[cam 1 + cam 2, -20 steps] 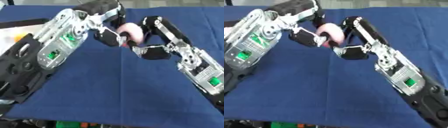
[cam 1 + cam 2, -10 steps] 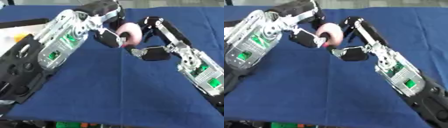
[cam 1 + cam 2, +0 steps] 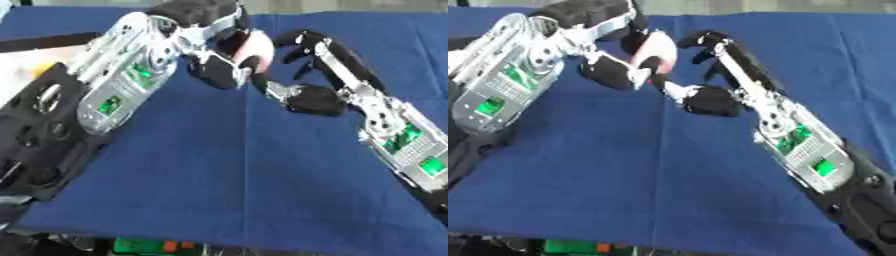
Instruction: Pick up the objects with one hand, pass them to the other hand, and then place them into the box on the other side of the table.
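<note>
1. the left hand (image 3: 219, 60) reaches in from the upper left, above the middle of the blue cloth-covered table (image 3: 227, 190), with its fingers and thumb curled round a pink rounded object (image 3: 656, 50).
2. the pink rounded object sits between the two hands, raised above the blue cloth rather than lying on it; dark fingers cross its front, so only part of it shows.
3. the right hand (image 3: 719, 75) comes in from the right, its arm running down toward the lower right corner. its fingers (image 3: 702, 40) are stretched out just beside the pink object, on that object's right side.
4. the right hand's thumb side lies low, near the object's lower edge; whether it touches the object i cannot tell. this hand reads as released, its fingers not wrapped round anything.
5. at the left edge of the left eye view a pale area with a small yellow patch (image 3: 39, 70) shows on the cloth, partly hidden by the left arm; what it is i cannot tell.
</note>
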Motion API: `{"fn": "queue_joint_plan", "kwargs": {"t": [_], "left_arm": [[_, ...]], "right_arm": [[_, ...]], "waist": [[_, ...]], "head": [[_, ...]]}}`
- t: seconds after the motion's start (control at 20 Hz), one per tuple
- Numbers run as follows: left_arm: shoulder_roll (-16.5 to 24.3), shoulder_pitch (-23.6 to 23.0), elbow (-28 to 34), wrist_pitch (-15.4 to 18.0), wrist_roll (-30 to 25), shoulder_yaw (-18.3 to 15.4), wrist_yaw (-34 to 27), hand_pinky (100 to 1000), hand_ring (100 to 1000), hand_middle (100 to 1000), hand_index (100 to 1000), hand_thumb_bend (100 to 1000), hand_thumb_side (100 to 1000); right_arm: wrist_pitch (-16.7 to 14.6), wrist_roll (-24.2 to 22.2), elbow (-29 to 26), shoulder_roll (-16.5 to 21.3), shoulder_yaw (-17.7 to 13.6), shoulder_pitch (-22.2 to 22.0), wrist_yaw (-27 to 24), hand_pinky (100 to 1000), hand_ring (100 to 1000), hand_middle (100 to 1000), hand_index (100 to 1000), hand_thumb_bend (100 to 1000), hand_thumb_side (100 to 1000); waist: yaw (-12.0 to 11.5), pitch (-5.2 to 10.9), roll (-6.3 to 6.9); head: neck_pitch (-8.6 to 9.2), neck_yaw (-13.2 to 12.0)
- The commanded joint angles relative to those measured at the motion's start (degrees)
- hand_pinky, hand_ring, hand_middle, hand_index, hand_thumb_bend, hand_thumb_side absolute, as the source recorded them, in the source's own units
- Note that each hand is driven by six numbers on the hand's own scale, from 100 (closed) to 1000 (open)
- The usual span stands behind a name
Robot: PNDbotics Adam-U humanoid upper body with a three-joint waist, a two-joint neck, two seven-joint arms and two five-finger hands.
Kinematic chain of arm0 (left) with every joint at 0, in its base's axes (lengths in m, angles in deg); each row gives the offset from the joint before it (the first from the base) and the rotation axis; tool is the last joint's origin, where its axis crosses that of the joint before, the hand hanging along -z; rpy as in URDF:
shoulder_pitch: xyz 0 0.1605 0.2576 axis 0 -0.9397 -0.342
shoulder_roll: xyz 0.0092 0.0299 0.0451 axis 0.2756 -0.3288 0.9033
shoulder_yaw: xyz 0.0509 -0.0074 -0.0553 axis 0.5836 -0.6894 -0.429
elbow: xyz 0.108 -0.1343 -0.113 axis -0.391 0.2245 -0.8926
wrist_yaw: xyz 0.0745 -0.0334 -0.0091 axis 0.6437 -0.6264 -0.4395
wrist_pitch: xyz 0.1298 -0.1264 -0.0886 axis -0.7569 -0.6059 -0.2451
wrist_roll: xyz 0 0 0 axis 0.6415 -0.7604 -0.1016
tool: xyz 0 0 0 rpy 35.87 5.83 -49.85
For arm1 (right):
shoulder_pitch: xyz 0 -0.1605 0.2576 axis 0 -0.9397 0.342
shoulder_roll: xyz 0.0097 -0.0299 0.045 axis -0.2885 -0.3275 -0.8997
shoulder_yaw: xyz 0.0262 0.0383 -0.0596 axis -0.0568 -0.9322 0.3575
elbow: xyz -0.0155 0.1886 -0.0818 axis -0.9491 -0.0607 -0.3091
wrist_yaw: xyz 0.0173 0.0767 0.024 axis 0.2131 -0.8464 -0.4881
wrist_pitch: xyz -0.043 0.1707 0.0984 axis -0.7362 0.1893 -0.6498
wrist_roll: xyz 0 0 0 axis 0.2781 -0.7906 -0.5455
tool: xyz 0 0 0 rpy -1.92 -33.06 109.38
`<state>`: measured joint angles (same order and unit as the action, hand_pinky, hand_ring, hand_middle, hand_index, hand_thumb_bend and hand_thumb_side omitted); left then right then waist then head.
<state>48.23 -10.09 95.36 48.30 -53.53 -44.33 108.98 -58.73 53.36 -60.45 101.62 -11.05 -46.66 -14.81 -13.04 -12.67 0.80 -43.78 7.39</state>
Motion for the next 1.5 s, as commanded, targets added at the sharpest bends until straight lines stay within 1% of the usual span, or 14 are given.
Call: {"fn": "queue_joint_plan", "kwargs": {"t": [0.05,0.35,0.55,0.7,0.9,1.05,1.15,1.25,1.3,1.5], "left_arm": [[1.45,0.59,1.84,0.19,-1.52,-1.36,0.61,688,528,399,430,100,263],[2.62,-0.08,3.66,-0.29,-2.69,-2.53,1.32,685,525,398,429,100,259],[4.71,-0.30,5.97,-1.12,-2.52,-4.73,0.87,685,520,396,426,100,245],[8.04,-0.74,7.70,-2.45,-1.79,-7.54,-0.40,686,515,395,423,100,234],[12.73,-2.06,8.34,-4.32,-0.34,-10.98,-2.77,687,509,392,418,100,230],[16.43,-3.34,8.18,-5.55,0.86,-13.06,-5.08,685,504,388,413,100,235],[18.22,-3.93,7.98,-6.08,1.70,-13.92,-6.62,685,504,389,414,100,236],[19.09,-4.19,7.71,-6.31,2.35,-14.21,-7.71,685,504,389,414,100,236],[19.63,-4.56,7.26,-6.57,2.71,-14.54,-7.77,686,506,392,416,100,235],[23.17,-6.08,5.27,-6.80,4.35,-15.74,-8.04,687,510,393,420,100,234]], "right_arm": [[1.47,0.52,-1.18,1.53,-0.76,0.17,0.85,602,769,889,839,422,570],[2.33,0.69,-1.18,2.14,-0.86,-0.74,1.27,609,770,889,840,422,568],[2.13,0.13,-1.18,2.80,-0.83,-1.62,1.83,616,772,890,842,422,571],[1.79,0.02,-1.18,3.51,-1.13,-2.54,2.28,620,772,888,842,421,555],[1.23,1.09,-1.18,4.80,-2.02,-3.89,2.07,622,771,887,842,377,521],[0.57,2.16,-1.18,5.86,-2.67,-4.92,1.34,627,771,887,843,440,448],[-0.01,2.76,-1.18,6.40,-3.08,-5.55,0.80,629,771,888,844,455,431],[-0.45,3.13,-1.18,6.74,-3.33,-5.90,0.43,629,771,888,844,455,431],[-0.74,3.46,-1.18,7.17,-3.76,-6.28,0.54,629,769,885,841,474,424],[-3.03,6.20,-1.18,9.04,-6.82,-7.74,0.84,618,762,879,833,478,395]], "waist": [[-0.06,1.45,-0.18],[-0.11,1.86,-0.42],[-0.15,2.12,-0.47],[-0.19,2.27,-0.47],[-0.20,2.31,-0.52],[0.07,2.18,-0.72],[0.21,2.09,-0.82],[0.28,2.05,-0.86],[0.26,1.94,-0.96],[0.66,1.53,-1.28]], "head": [[-0.33,-0.46],[-0.34,-0.95],[-0.34,-1.09],[-0.34,-1.26],[-0.34,-2.11],[-0.28,-3.36],[-0.20,-3.97],[-0.18,-4.22],[0.03,-4.70],[0.82,-7.47]]}}
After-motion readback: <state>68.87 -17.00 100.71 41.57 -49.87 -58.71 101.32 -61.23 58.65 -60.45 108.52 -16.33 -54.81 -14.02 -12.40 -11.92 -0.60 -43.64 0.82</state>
